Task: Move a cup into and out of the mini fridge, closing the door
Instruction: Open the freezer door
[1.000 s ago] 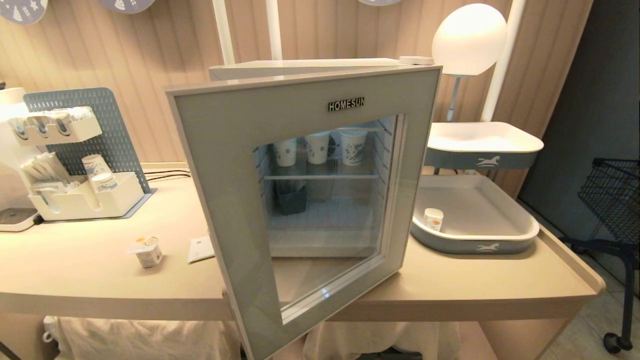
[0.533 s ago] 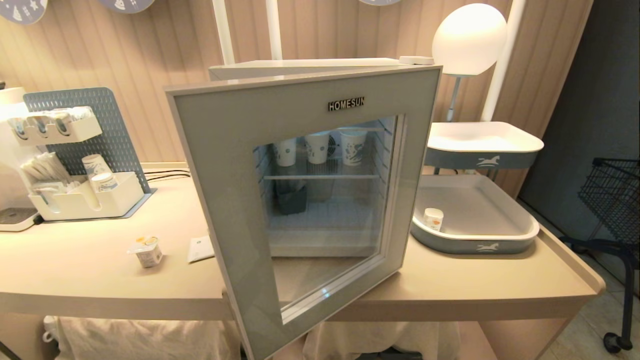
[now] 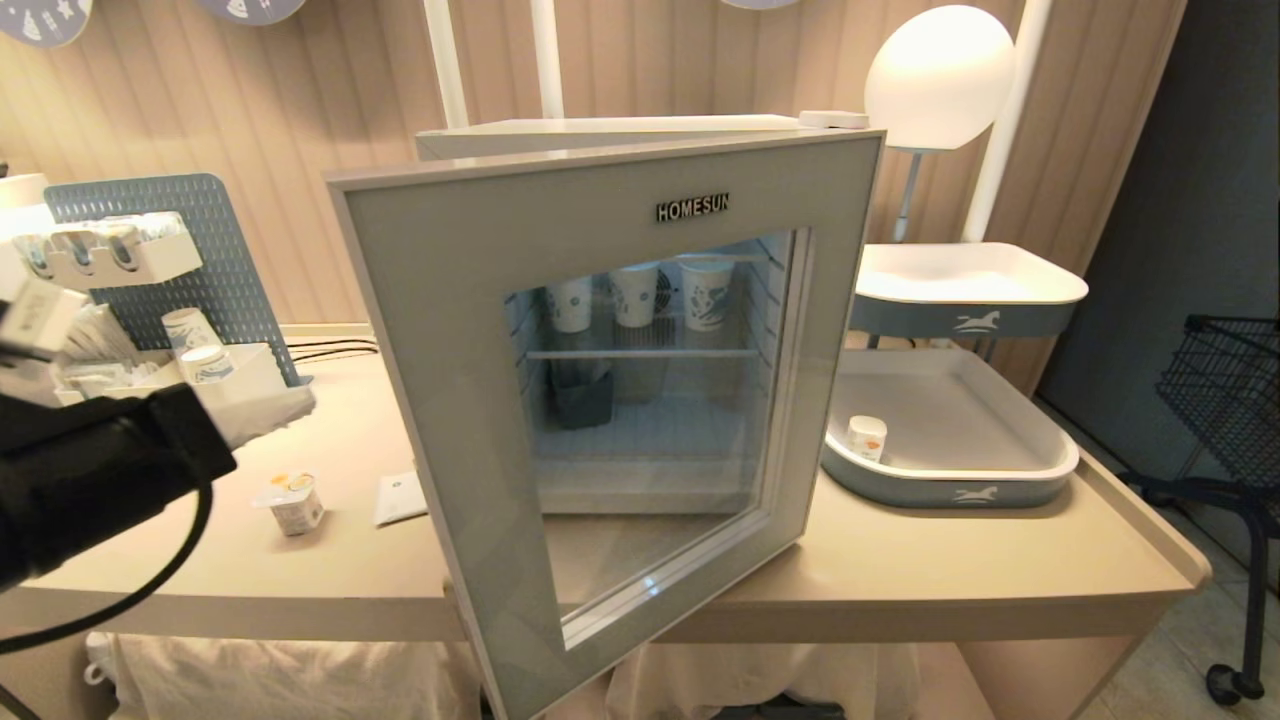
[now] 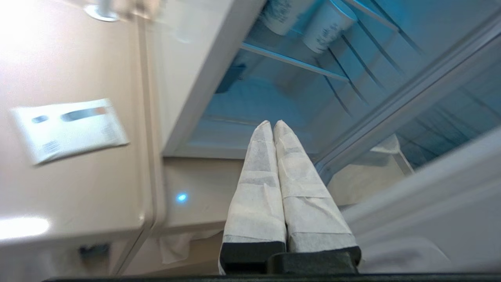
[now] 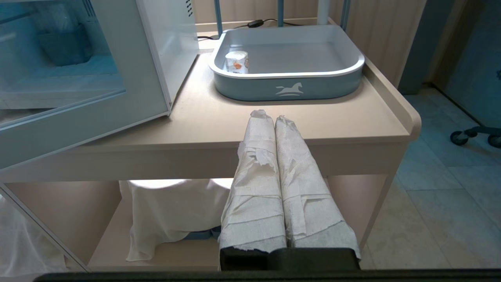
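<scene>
Beige ribbed panelling backs a pale counter (image 3: 900,570) that carries the mini fridge (image 3: 600,135) at its middle. Its door (image 3: 450,330) stands swung wide toward the camera, so the head view looks through the dark glass at the wire shelf and three blue-printed paper cups (image 3: 636,294) standing on it, with a dark container (image 3: 584,398) below them at about 7 o'clock.

At 9 o'clock from the fridge, well apart from it, the cup (image 3: 293,501) stands on the bare counter, its yellow-orange foil lid up. A white sealed sachet (image 3: 400,497) lies between it and the door's lower edge. Further back, at 10 o'clock, a blue pegboard organiser (image 3: 200,260) holds more cups and sachets.

At 3 o'clock from the fridge sits a grey tray (image 3: 950,492) with a white horse mark, and a plain white pot with an orange spot (image 3: 866,437) stands in its near left corner. A second tray (image 3: 965,300) is mounted above it under a white globe lamp (image 3: 938,78).

Left gripper (image 3: 285,408) reaches in from the 9 o'clock edge, raised above the counter beyond the cup, fingers (image 4: 256,164) pressed together and empty. Its wrist view faces the fridge interior past the open door.

Right gripper (image 5: 270,117) hangs low before the counter's front edge, facing the tray, fingers (image 5: 289,156) closed on nothing.
</scene>
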